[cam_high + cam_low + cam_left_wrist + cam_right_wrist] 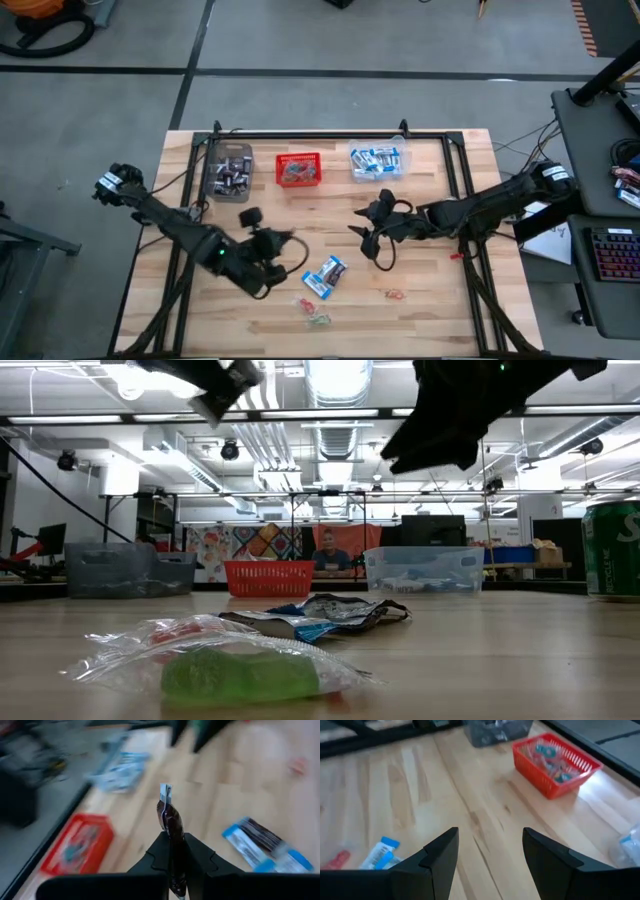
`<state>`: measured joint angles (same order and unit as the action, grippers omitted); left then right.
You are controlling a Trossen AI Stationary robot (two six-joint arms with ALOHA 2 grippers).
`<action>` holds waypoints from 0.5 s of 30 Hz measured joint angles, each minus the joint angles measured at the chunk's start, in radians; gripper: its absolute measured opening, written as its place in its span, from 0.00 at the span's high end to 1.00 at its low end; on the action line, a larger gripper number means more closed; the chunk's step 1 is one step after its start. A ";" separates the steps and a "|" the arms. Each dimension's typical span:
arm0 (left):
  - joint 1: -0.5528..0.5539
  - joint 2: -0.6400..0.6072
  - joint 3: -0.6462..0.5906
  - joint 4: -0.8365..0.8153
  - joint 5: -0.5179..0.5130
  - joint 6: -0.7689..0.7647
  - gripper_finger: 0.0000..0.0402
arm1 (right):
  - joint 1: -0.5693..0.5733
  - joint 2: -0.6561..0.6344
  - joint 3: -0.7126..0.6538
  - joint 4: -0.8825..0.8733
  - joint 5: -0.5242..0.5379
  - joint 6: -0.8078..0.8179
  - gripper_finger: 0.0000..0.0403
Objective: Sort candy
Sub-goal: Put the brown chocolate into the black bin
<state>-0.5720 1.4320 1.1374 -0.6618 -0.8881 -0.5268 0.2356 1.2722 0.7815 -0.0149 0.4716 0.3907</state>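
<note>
On the table: blue-and-white packets (327,276) near the front, small gummy sweets (317,315) in clear packets closer still.
Left gripper (172,851): raised, clamped on a dark brown mini bar (169,818).
Right gripper (490,851): hovering mid-table, fingers apart, holding nothing.

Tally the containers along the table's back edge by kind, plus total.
clear plastic bins: 2
red mesh basket: 1
Total: 3
</note>
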 joint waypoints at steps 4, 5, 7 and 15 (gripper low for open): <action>0.068 -0.007 0.000 0.123 0.151 0.260 0.99 | 0.000 0.049 0.000 -0.001 0.000 0.027 0.48; 0.084 -0.008 0.000 0.132 0.170 0.303 0.99 | 0.000 0.060 0.000 0.005 0.000 0.036 0.48; 0.115 -0.008 -0.001 0.140 0.195 0.351 0.99 | 0.001 0.078 0.000 0.015 0.000 0.042 0.48; 0.211 -0.011 -0.050 0.222 0.360 0.456 0.98 | 0.031 0.106 -0.001 0.058 0.001 -0.026 0.48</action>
<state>-0.3614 1.4211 1.0870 -0.4399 -0.5283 -0.0709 0.2667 1.3779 0.7807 0.0426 0.4726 0.3647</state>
